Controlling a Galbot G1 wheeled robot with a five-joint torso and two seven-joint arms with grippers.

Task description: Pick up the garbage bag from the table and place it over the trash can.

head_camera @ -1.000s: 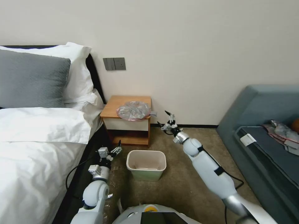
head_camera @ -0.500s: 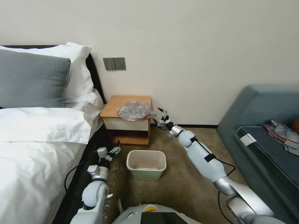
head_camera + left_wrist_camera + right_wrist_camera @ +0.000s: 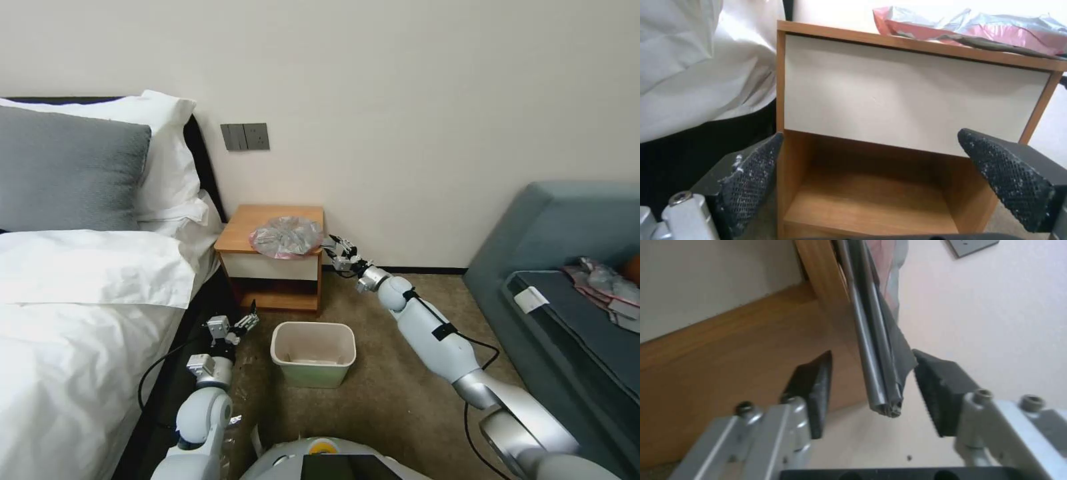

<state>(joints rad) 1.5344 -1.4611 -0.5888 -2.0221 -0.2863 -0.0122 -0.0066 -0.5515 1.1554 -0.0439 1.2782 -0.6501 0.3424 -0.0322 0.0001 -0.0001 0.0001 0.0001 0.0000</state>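
orange-brown wood tops the table (image 3: pixel 260 223), which stands against the wall beside the bed (image 3: pixel 80 320). on the floor in front of it sits the trash can (image 3: pixel 313 353), unlined. the garbage bag (image 3: pixel 287 237) lies crumpled on the tabletop near its right edge, with a folded grey corner hanging out past that edge. the right gripper (image 3: pixel 333 248) is level with that corner, its pads apart with the folded strip (image 3: pixel 882 373) between them but not touching either. i judge it deep enough to grip well, and it is already closing, so the thin plastic can't slip out. the left gripper (image 3: pixel 248 322) waits low beside the can, pads spread wide.
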